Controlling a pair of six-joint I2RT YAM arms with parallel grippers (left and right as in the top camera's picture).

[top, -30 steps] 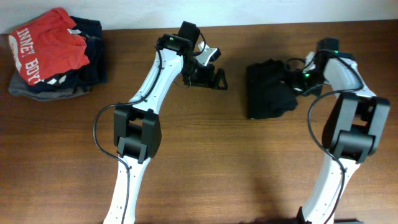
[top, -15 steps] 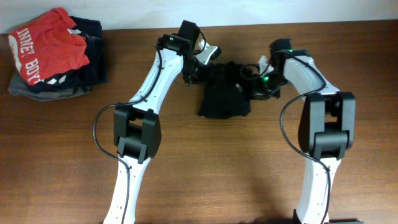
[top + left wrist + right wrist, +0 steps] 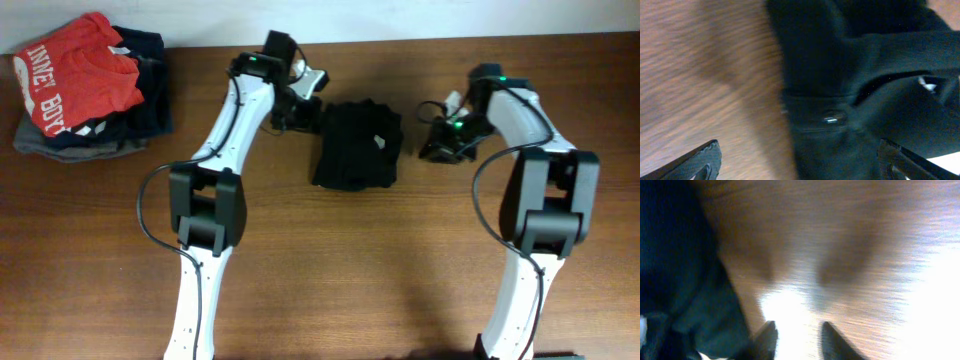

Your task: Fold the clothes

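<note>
The clothes (image 3: 357, 148), that black long-sleeved top, sit as a compact bundle on the far middle of the table (image 3: 300, 270). They run a shade longer far-to-near than across, with a tiny white mark (image 3: 378, 143) showing on top. The left gripper (image 3: 802, 159) hangs right over the bundle's far-left corner, jaws spread wide. One finger is out over bare wood and the other over the cloth, with a hemmed edge and a shiny button (image 3: 832, 119) lying between them, and nothing is pinched. The right gripper (image 3: 797, 341) sits just off the right edge, clear of the fabric, jaws partly apart with only wood between them; the black cloth lies to its left. So the left arm is the nearer one, I reckon: the top lies beneath its jaws and stretches away to the right, and any next fold looks to turn on that corner. The red shirt (image 3: 70, 80) and navy garment (image 3: 148, 95) are piled far left, well apart.
</note>
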